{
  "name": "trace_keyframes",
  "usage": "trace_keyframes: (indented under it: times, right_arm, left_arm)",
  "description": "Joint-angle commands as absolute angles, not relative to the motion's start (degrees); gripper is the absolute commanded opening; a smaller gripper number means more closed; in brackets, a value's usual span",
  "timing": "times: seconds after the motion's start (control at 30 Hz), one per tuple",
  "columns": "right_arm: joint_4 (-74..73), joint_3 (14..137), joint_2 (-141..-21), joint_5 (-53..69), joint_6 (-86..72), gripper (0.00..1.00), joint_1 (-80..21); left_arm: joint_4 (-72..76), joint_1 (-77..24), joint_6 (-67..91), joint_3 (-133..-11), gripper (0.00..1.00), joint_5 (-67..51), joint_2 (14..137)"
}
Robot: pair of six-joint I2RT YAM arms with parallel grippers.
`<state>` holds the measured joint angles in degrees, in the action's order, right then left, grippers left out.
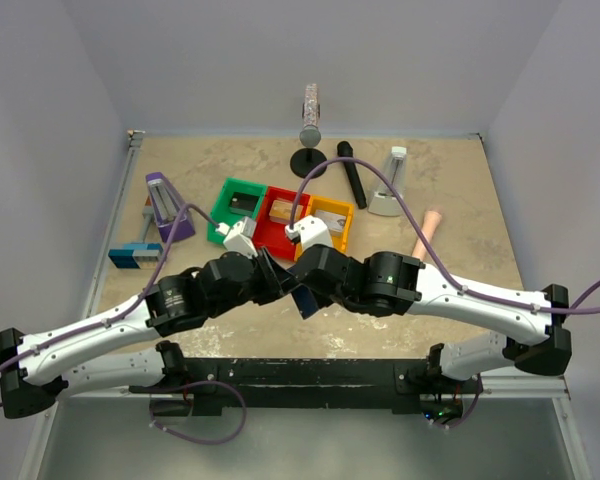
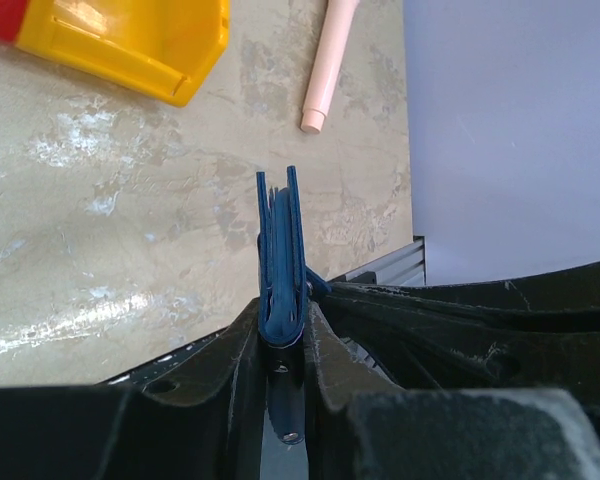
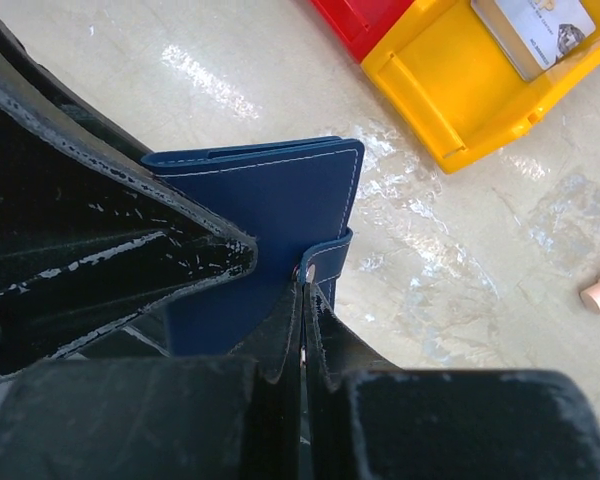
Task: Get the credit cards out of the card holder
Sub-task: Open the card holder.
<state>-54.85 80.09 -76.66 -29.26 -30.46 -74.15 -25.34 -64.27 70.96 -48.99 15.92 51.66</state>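
1. Card holder position. The card holder [image 1: 302,298] is suspended between the two arms near the centre of the bench [image 1: 460,200]. It sits on the near side of the red bin [image 1: 268,215] and the yellow bin [image 3: 450,90]. The green bin [image 1: 220,210] stands to the left of the red one.

2. Left gripper. The left gripper [image 2: 283,330] is closed narrowly on the left edge of the card holder. In the left wrist view the holder stands edge-on and upright, and several thin navy layers project beyond the fingertips. Whether the credit cards lie between these layers cannot be determined.

3. Right gripper. The right gripper [image 3: 305,290] is pinched tight on the strap tab [image 3: 328,255], which wraps around the side edge of the holder. The flat navy face of the holder, with pale stitching along its border, fills the centre of the right wrist view.

4. Surroundings. A pale flat item [image 3: 535,28] lies inside the yellow bin; it cannot be determined whether it is a card or a box. A pink cylinder [image 1: 427,232] lies on the bench to the right of the yellow bin, well apart from the holder.
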Motion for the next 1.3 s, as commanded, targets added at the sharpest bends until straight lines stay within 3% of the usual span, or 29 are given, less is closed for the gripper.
trace_keyframes:
  times: [0.0,0.33,0.37,0.5,0.7,0.8,1.0,1.27]
  right_arm:
    - [-59.59,78.84,-75.41,-35.68,-30.41,0.0,-72.25]
    - [-58.8,78.49,-74.19,-35.77,-30.59,0.0,-72.16]
    - [-58.54,78.23,-73.31,-35.6,-30.5,0.03,-72.16]
    - [-58.09,77.7,-69.27,-35.51,-29.53,0.34,-72.16]
    - [-47.16,71.56,-59.43,-26.14,-22.96,0.54,-72.16]
    - [-33.16,62.69,-50.83,-15.32,-20.3,0.57,-72.16]
    - [-29.63,63.72,-48.77,3.41,-19.77,0.57,-72.07]
    - [-30.32,64.95,-55.28,9.14,-21.0,0.52,-72.51]
  left_arm:
    - [-21.8,-64.86,72.42,-49.75,0.0,13.54,48.96]
    - [-22.41,-64.86,72.42,-49.05,0.0,14.41,48.25]
    - [-22.59,-64.86,72.51,-48.96,0.0,14.85,47.99]
    - [-22.68,-64.78,70.94,-47.03,0.0,17.13,45.97]
    - [-12.95,-64.25,57.07,-38.78,0.0,17.67,39.56]
    - [-1.8,-64.07,48.97,-31.66,0.0,14.86,34.82]
    - [1.31,-62.58,43.95,-28.3,0.0,9.33,28.22]
    - [0.09,-62.58,41.57,-31.55,0.0,3.08,30.76]
